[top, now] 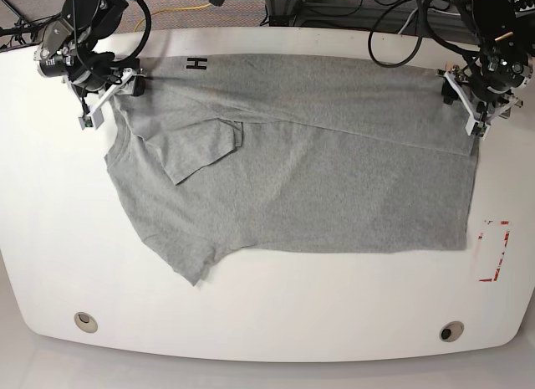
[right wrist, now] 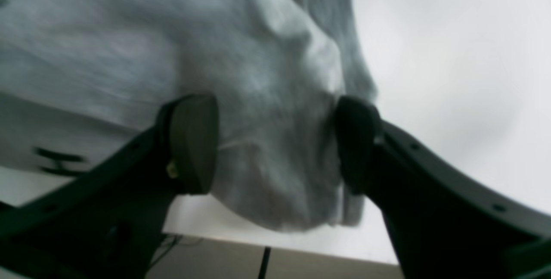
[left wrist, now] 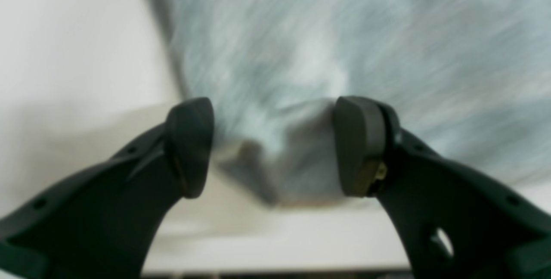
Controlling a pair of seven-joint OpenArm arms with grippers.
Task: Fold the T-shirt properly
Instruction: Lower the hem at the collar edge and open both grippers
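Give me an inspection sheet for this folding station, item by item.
Surface: white table, rounded corners, two round fittings near the front edge.
Job's things: grey T-shirt lying partly folded, one sleeve turned in, black lettering at the far edge.
Clutter: red marking by the shirt.
Grippers: left gripper and right gripper open, each at a far shirt corner.
Cables: black and yellow ones behind the table.
Surroundings: floor; stand frames and other equipment behind the table.

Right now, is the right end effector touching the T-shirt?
Cannot tell. In the right wrist view the right end effector stands open around a T-shirt corner, but blur hides any contact or gap.
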